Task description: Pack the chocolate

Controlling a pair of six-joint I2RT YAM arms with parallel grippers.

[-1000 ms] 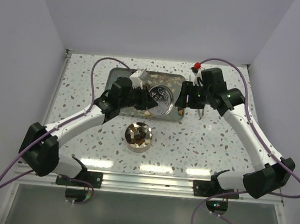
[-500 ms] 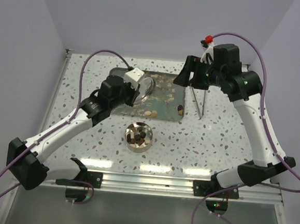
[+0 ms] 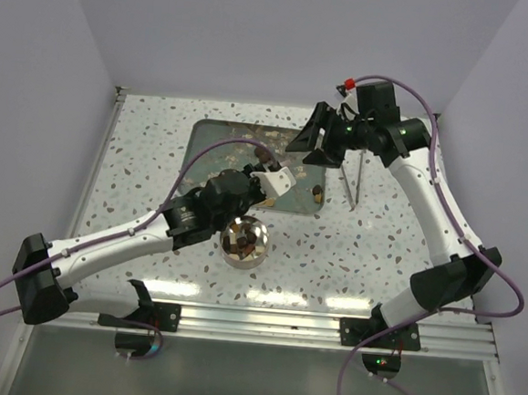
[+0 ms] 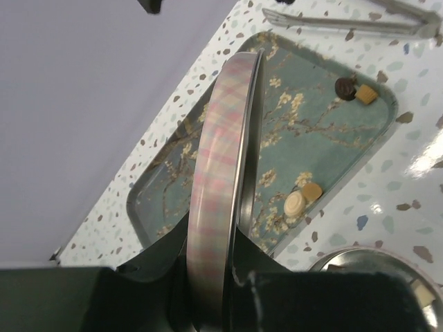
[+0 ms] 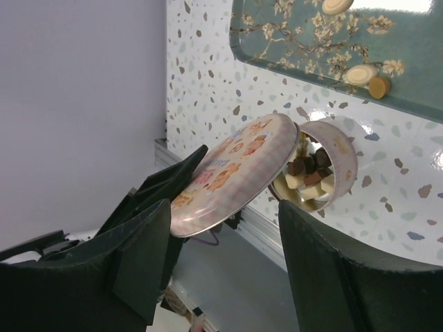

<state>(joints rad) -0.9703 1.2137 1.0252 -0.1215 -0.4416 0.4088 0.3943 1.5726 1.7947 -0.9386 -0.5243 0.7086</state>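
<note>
The left gripper (image 4: 211, 266) pinches the lid (image 4: 225, 173) tight by its edge. The lid is tipped up on its side, right over the tin (image 5: 342, 159). There is chocolate (image 5: 308, 173) in the tin, dark and light bits mixed. The tin sits on the table (image 3: 379, 252), just on the near side of the tray (image 4: 311, 131). On the tray a white piece (image 4: 295, 203) touches a tan one, and a dark piece (image 4: 344, 86) lies by another tan one. The right gripper (image 3: 312, 142) hangs above the tray, jaws wide, holding nothing. Tongs (image 3: 349, 181) lie on the table, right of the tray.
</note>
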